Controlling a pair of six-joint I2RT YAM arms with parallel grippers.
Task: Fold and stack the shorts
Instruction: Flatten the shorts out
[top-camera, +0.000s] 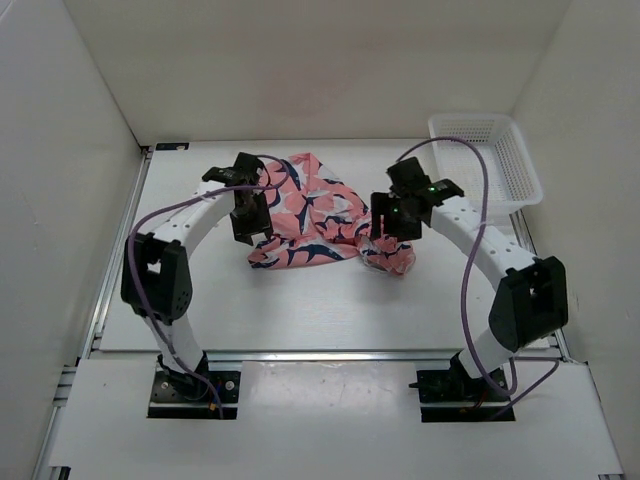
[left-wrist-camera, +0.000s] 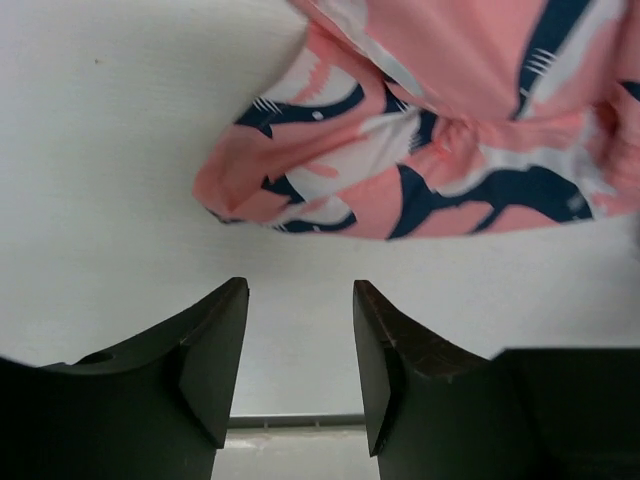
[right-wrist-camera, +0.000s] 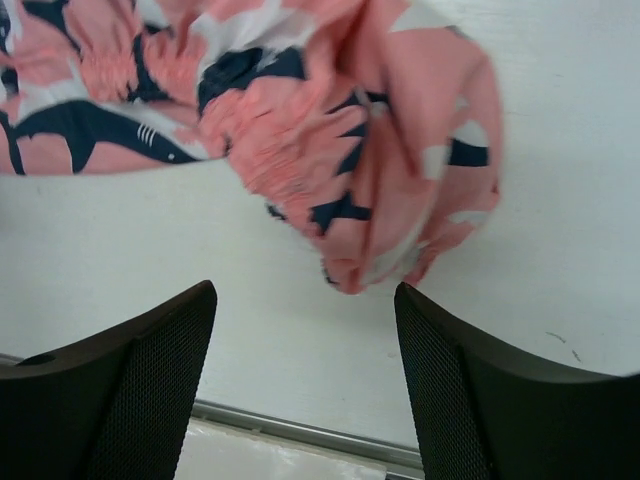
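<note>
**Shorts in a heap, both hands empty: what worries me**

The desk (top-camera: 300, 300) looks slick. The shorts (top-camera: 318, 222) lie crumpled mid-desk between my arms, so they could slide instead of spreading when I tug. The heap is also layered, and a pinch might catch two layers and lock in a wrinkle. The basket (top-camera: 470, 118) sits well off at the far right, so no trouble there.

My left hand (left-wrist-camera: 300, 300) hovers near the heap's left edge, fingers apart and nothing in them. My right hand (right-wrist-camera: 305, 300) is spread wide by the right lump, also empty.

Hard to make out: I can't find the drawstring or tell the leg openings apart. From above, my arms cover both ends.
</note>
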